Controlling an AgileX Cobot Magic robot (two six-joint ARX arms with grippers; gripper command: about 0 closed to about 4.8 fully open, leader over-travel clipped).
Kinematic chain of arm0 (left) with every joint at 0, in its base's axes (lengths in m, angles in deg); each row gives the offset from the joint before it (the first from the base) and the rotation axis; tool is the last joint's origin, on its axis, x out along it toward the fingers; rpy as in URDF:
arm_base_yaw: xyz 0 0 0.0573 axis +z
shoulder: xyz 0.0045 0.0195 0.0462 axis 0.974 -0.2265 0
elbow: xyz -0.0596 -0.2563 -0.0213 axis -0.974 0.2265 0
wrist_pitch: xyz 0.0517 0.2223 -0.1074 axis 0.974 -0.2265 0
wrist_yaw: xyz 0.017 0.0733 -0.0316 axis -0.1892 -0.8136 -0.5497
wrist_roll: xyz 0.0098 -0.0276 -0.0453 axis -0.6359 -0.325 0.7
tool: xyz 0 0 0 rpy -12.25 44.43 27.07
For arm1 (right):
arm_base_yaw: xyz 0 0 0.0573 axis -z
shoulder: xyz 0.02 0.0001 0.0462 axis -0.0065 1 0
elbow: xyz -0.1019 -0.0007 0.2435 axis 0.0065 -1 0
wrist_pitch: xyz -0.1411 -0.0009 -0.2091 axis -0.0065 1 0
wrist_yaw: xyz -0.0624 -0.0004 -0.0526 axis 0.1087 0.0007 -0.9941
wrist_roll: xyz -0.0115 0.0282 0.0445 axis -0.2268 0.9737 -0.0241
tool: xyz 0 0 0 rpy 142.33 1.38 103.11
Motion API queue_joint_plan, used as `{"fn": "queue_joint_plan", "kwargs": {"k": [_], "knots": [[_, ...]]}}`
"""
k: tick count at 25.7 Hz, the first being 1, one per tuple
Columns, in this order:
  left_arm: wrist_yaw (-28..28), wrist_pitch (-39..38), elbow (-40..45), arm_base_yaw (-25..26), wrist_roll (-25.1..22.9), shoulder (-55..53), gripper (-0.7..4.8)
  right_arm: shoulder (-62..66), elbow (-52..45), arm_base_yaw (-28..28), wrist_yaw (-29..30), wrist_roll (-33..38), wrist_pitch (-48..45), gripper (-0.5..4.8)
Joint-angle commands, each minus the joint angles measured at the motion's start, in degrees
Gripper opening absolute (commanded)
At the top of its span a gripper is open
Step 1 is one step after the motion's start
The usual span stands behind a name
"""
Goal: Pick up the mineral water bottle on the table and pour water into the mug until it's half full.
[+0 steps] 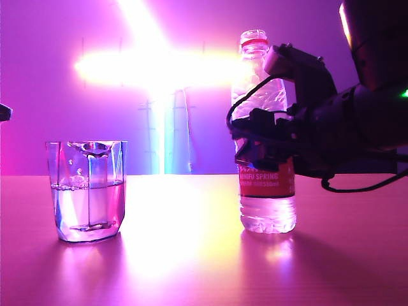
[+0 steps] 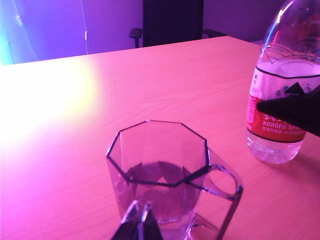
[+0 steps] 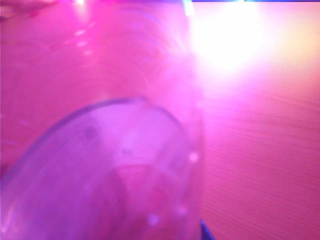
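The mineral water bottle point(image 1: 266, 191) stands upright on the table point(image 1: 191, 261), right of centre, with no cap on its red-ringed neck. My right gripper point(image 1: 247, 137) reaches in from the right and is shut on the bottle just above and across its red label. In the right wrist view the bottle point(image 3: 100, 150) fills the left and middle of the picture, blurred. In the left wrist view a dark finger point(image 2: 295, 111) lies across the bottle point(image 2: 280, 75). The mug point(image 1: 88, 191), a faceted clear glass, stands at the left with water to about mid height. My left gripper point(image 2: 141, 216) is shut and empty, off to the left of the mug point(image 2: 160, 170).
A bright cross-shaped light glares on the back wall behind the table. A dark chair point(image 2: 172, 22) stands beyond the table's far edge. Bare tabletop lies between the mug and the bottle. A small dark part point(image 1: 5, 113) pokes in at the left edge.
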Motion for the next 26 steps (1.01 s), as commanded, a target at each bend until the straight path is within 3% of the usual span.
{"fn": "queue_joint_plan", "kwargs": {"k": [1, 6, 7, 21, 26], "knots": [[0.2, 0.3, -0.2, -0.1, 0.2, -0.1, -0.02, -0.2, -0.7, 0.0, 0.1, 0.3, -2.3, 2.92], [0.2, 0.3, -0.2, -0.1, 0.2, -0.1, -0.02, -0.7, -3.3, -0.2, 0.1, 1.4, -4.8, 4.69], [0.2, 0.3, -0.2, -0.1, 0.2, -0.1, -0.02, -1.0, -3.7, -0.2, 0.1, 1.5, -5.4, 4.79], [0.2, 0.3, -0.2, 0.1, 0.2, -0.1, -0.02, -12.9, -13.4, -4.0, -0.5, 1.5, -7.6, 4.79], [2.3, 0.4, -0.2, 4.9, 0.2, -0.1, -0.02, -19.3, -16.3, -7.7, -8.3, 1.4, -7.0, 4.79]]}}
